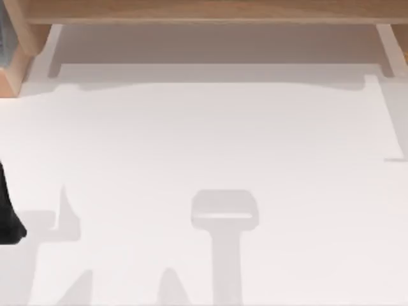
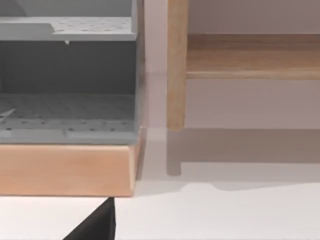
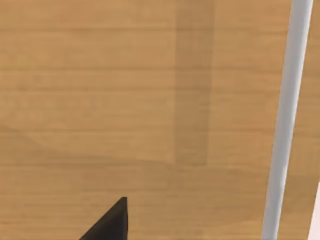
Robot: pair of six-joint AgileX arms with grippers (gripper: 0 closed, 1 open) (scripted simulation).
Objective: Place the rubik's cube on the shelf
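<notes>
The white bench was the largest thing under me. The long, flat, light tan wooden shelf ran along its far edge. One tan upright support stood at the shelf's left end and another at its right end, each footed on the bench. The shelf threw a wide grey shadow onto the bench in front of it. Farther out from the shelf lay a fainter shadow with a blocky head on a narrow stem.

Just beyond the shelf's left end sat a grey perforated metal rack on a thick pale wooden base. The base rested on the bench. In the left wrist view a tan upright post stood between that rack and the shelf board, apart from the rack by a narrow gap.

My left arm was a black shape well out from the shelf's left end. My left tool was a black tip low over the bench, in front of the rack's wooden base. I could not tell whether that tool was apart or together.

My right tool was a black tip over tan wood grain like the shelf board's. A slim white rod crossed that wood to one side, and a darker rectangular shadow lay on the wood. I could not tell that tool's state either, and I could not tell where the rubik's cube was.
</notes>
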